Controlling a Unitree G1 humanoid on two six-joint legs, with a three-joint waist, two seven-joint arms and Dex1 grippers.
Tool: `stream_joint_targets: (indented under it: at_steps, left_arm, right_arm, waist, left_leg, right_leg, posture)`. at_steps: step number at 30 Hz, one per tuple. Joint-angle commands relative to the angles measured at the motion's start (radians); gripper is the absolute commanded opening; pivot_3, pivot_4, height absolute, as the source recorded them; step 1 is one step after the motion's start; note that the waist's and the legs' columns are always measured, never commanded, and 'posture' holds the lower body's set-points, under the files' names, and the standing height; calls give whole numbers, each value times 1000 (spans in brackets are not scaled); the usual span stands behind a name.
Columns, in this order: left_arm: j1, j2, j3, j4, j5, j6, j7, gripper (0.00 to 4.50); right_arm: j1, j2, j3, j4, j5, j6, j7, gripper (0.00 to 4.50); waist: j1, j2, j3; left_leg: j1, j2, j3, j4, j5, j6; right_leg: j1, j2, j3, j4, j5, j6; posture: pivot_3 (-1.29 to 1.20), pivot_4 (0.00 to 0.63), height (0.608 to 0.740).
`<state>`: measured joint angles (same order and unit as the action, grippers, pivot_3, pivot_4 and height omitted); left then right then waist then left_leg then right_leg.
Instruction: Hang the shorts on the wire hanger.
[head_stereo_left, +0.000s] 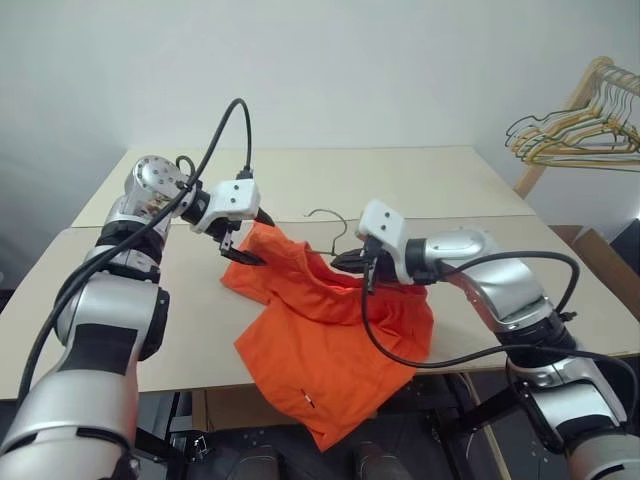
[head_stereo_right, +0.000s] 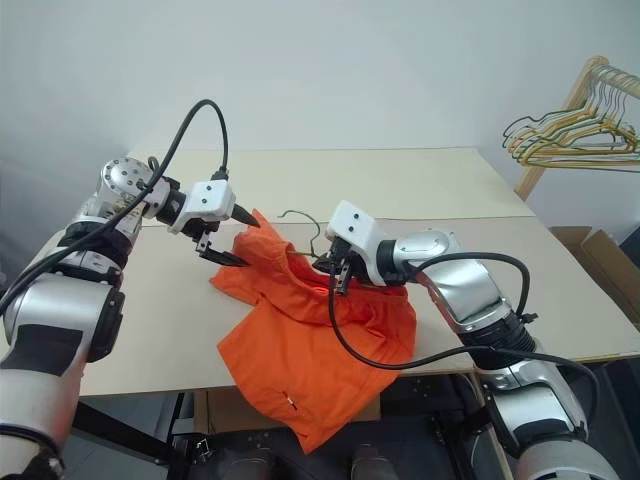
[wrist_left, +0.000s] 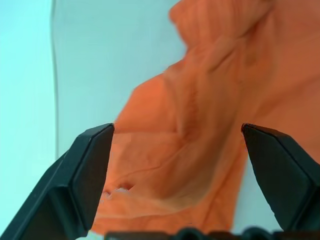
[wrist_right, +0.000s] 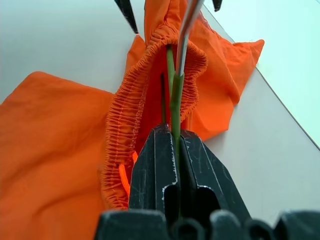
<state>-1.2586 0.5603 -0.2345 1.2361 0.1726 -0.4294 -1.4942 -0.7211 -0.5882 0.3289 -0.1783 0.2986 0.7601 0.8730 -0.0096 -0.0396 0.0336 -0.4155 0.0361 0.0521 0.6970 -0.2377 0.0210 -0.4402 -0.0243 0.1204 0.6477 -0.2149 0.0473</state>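
Here, rumpled bright orange shorts (head_stereo_left: 330, 340).

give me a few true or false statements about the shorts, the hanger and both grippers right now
1. The right gripper is shut on the wire hanger. True.
2. The left gripper is clamped on the shorts. False: its fingers stand wide open, with the orange fabric beyond them.
3. Part of the shorts hangs over the front edge of the table. True.
4. The wire hanger lies flat on the table, well apart from the shorts. False: its wire runs through the gathered waistband, and its hook sticks out beyond the fabric.
5. A bunch of spare hangers hangs on a wooden rack to the robot's right. True.
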Motion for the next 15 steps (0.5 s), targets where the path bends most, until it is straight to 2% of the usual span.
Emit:
stream_joint_targets:
  at_steps: [1, 3, 9, 13, 15]
  left_arm:
    - [-13, -13, 40, 4, -31, 22, -4, 4039]
    - [-10, -11, 48, 4, -38, 26, -34, 3521]
    - [19, 15, -3, 4, 35, -59, -26, 1476]
    - [21, 5, 8, 13, 36, -51, -18, 191]
    - [19, 0, 18, 15, 27, -45, -21, 33]
  right_arm:
    - [1, -24, -51, -52, 15, 12, 12, 0]
    - [8, -30, -52, -60, 15, 18, 14, 0]
    - [14, -44, -69, -75, 21, 32, 22, 0]
    - [16, -57, -76, -80, 20, 39, 36, 0]
    - [21, -65, -73, -83, 17, 38, 43, 0]
  waist:
    - [-2, 0, 0]
    - [-3, 0, 0]
    - [-11, 0, 0]
    - [-9, 0, 0]
    - [-8, 0, 0]
  left_leg:
    - [0, 0, 0, 0, 0, 0]
    - [0, 0, 0, 0, 0, 0]
    - [1, 0, 0, 0, 0, 0]
    - [1, 0, 0, 0, 0, 0]
    - [0, 0, 0, 0, 0, 0]
  right_leg:
    - [0, 0, 0, 0, 0, 0]
    - [0, 0, 0, 0, 0, 0]
    - [0, 1, 0, 0, 0, 0]
    - [0, 0, 0, 0, 0, 0]
    - [0, 0, 0, 0, 0, 0]
  posture:
    - [51, 0, 740]
    - [51, 0, 740]
    - [31, 0, 740]
    - [25, 0, 740]
    - [25, 0, 740]
